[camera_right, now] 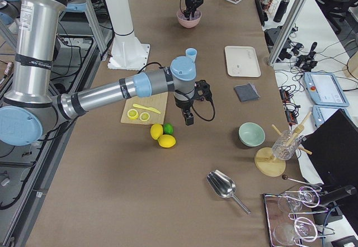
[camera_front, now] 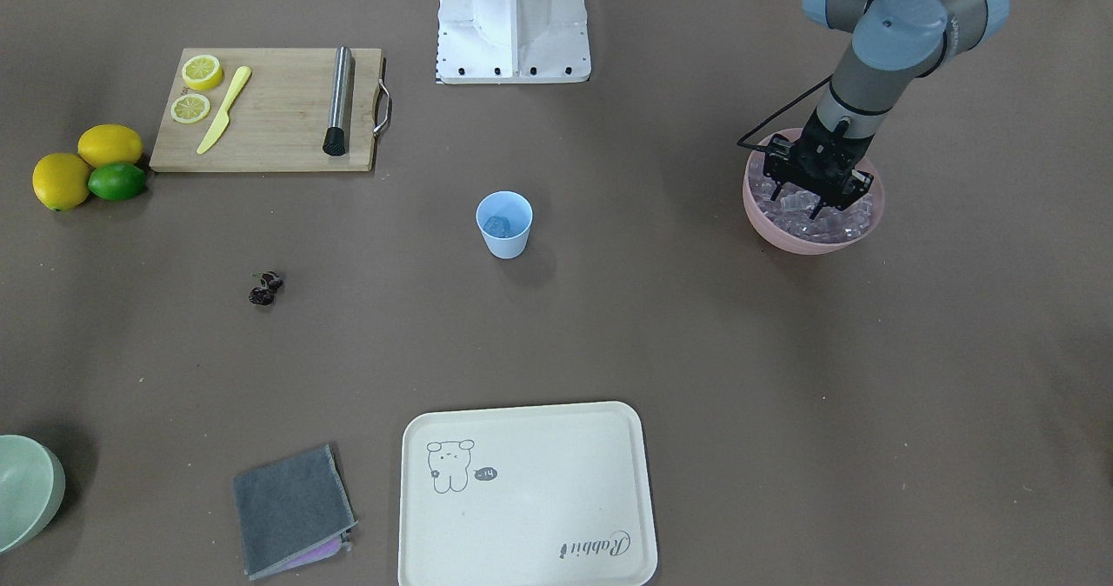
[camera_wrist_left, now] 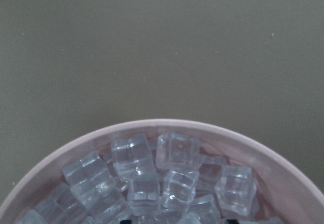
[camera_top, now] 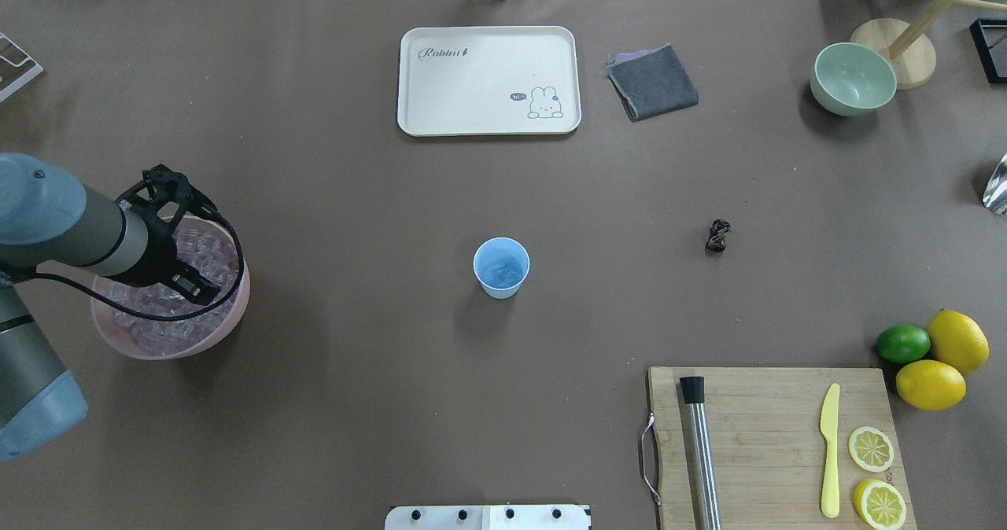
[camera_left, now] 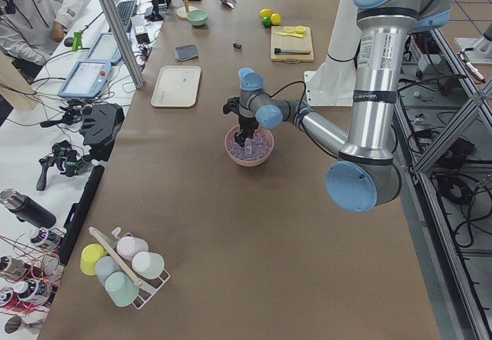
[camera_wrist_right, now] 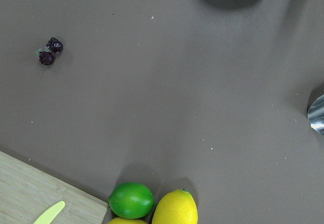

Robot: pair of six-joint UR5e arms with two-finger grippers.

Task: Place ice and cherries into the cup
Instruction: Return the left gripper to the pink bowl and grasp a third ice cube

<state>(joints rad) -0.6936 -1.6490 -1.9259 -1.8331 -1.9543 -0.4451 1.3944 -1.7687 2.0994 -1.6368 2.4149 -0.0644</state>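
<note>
At the robot's left end of the desk, the ice lies heaped in a pink bowl, clear cubes filling it nearly to the rim. At least one cube also shows inside the light blue cup, which stands upright at the desk's centre, well apart from the bowl. The cherries, a small dark cluster, lie on the bare desk on the cup's other side, toward the robot's right. The left tool is lowered into the bowl, its jaws partly open and closing, tips among the cubes and clamped on nothing. The right tool hangs above the desk near two lemons and a lime, beside a wooden cutting board; it is fully open.
</note>
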